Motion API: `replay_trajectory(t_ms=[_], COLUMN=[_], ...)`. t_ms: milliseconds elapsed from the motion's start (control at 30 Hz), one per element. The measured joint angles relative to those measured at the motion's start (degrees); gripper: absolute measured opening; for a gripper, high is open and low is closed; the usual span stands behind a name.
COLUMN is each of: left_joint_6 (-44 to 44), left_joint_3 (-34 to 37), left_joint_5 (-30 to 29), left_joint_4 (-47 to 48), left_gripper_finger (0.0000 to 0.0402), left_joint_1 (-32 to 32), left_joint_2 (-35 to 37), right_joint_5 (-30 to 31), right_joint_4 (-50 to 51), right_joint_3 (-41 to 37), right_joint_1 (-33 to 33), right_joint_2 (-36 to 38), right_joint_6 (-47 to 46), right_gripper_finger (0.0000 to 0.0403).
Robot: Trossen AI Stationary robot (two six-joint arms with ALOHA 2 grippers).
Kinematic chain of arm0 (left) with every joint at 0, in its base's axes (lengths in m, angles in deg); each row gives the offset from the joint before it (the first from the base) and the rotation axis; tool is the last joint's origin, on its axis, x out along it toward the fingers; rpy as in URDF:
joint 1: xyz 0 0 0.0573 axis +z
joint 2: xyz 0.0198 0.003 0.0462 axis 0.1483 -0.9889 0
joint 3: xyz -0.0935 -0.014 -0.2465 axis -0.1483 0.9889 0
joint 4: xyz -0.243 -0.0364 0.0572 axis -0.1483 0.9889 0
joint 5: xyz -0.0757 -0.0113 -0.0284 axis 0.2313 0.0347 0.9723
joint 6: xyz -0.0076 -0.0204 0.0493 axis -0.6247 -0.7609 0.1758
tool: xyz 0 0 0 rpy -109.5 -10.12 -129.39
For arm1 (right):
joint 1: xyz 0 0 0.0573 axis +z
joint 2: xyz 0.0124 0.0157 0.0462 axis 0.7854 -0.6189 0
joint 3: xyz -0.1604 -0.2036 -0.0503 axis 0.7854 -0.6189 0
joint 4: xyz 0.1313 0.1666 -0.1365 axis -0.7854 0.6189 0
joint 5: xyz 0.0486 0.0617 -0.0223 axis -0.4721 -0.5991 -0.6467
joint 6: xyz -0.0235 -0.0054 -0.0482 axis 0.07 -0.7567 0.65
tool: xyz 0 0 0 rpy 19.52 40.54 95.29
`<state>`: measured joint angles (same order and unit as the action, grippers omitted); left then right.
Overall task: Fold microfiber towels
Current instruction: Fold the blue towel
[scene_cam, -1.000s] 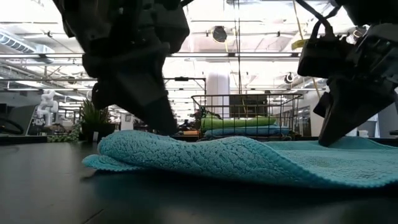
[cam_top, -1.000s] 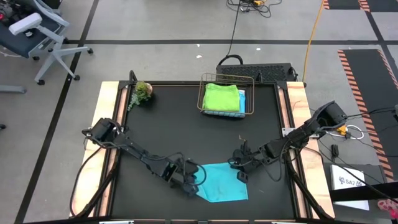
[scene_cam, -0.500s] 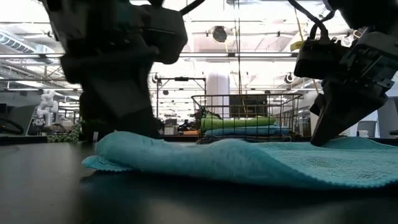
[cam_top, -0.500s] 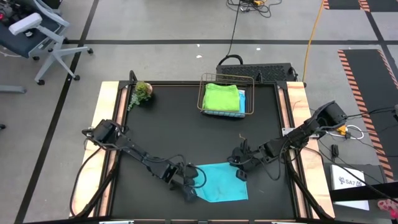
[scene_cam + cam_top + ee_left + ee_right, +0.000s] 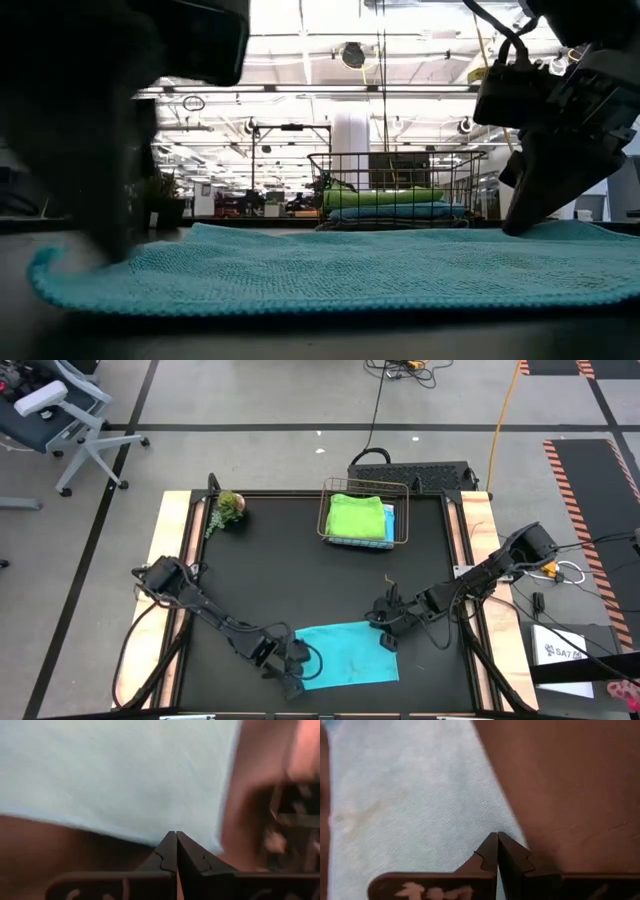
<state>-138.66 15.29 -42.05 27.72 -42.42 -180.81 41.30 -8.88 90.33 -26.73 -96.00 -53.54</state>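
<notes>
Your left gripper (image 5: 291, 682) sat low at the near-left corner of the teal towel (image 5: 347, 654), its fingers (image 5: 176, 851) pressed together with the tips right at the cloth's edge; whether they pinched any of the cloth could not be made out. Your right gripper (image 5: 386, 643) was down on the opposite, right-hand edge of the same towel, fingers (image 5: 497, 851) likewise closed, tips meeting at the towel's border where it gave way to the black table (image 5: 280, 570). Between your two grippers the teal towel lay spread flat. In the low view its near hem ran straight across with no raised fold. Well beyond both grippers, at the far side of the table, the wire basket (image 5: 364, 510) held the lime green towel (image 5: 356, 517), lying on top of a blue one (image 5: 389, 520). The small plant (image 5: 229, 508) stood far off from your left gripper, near the far-left corner.
</notes>
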Motion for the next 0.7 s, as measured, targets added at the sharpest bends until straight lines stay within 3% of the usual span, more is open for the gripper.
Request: replay_trajectory(t_ms=[133,267,433,700], left_joint_6=[-1.3,0.0,2.3,9.7], left_joint_3=[0.0,0.0,0.0,0.0], left_joint_5=[-9.4,-13.7,-12.5,-10.8], left_joint_4=[3.3,8.4,14.7,15.6], left_gripper_finger=[0.0003,0.0002,0.0011,0.0045], left_joint_1=[0.6,2.2,5.6,10.4], left_joint_2=[2.0,4.3,4.4,4.0], right_joint_5=[-4.9,-7.0,-7.5,-14.4], right_joint_4=[0.1,1.4,7.7,13.0], right_joint_3=[0.6,1.5,1.7,2.1], right_joint_1=[-0.3,-0.3,-0.4,-2.1], right_joint_2=[1.6,4.3,6.0,8.4], right_joint_6=[-0.1,0.6,1.7,3.0], right_gripper_finger=[0.0,0.0,0.0,0.0012])
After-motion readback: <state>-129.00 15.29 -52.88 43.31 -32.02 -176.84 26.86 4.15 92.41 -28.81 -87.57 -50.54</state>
